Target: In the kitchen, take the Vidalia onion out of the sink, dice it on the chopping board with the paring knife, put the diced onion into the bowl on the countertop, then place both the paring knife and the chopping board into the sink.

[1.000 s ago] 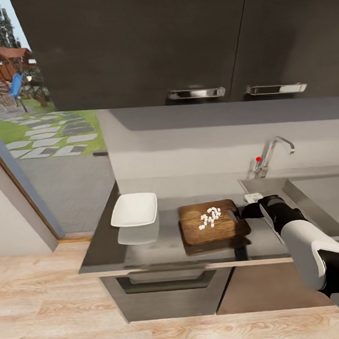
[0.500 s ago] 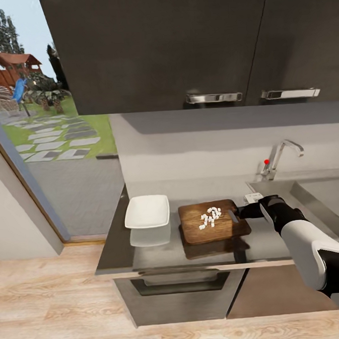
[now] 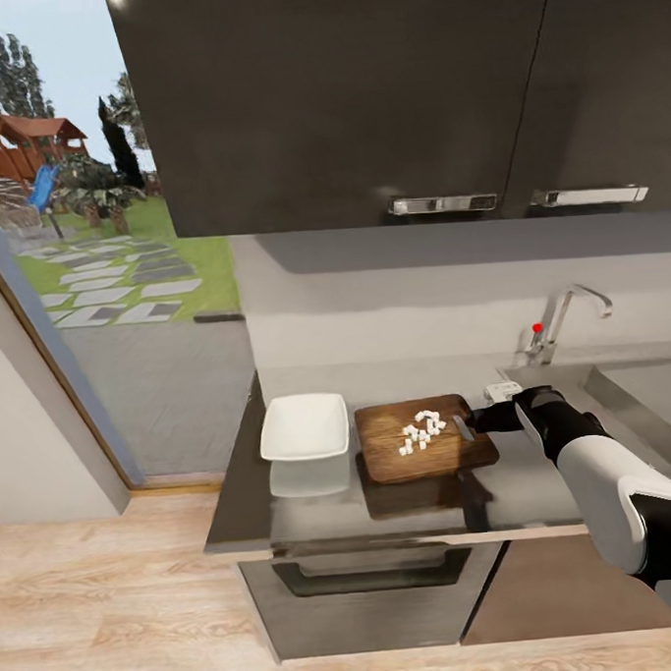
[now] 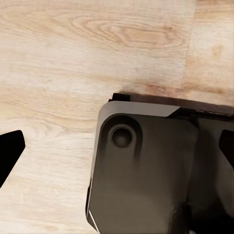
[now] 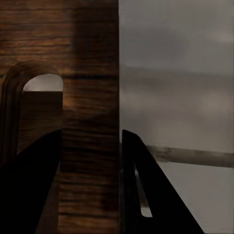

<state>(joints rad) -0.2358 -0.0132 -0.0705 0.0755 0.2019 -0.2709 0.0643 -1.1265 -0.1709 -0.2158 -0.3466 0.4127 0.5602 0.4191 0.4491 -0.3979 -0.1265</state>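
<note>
One gripper [image 3: 470,426], the right, was clamped on the near-sink edge of the chopping board [image 3: 425,438], held just above the countertop [image 3: 334,503]. Best kept level and moved slowly toward the bowl [image 3: 304,427], just beside it, before tipping. Diced onion [image 3: 420,430] lay as small white cubes, loose, mid-board. Left gripper was empty.

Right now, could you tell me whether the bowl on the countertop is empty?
Empty: the bowl shows a plain white inside, and the diced onion lies on the chopping board.
</note>
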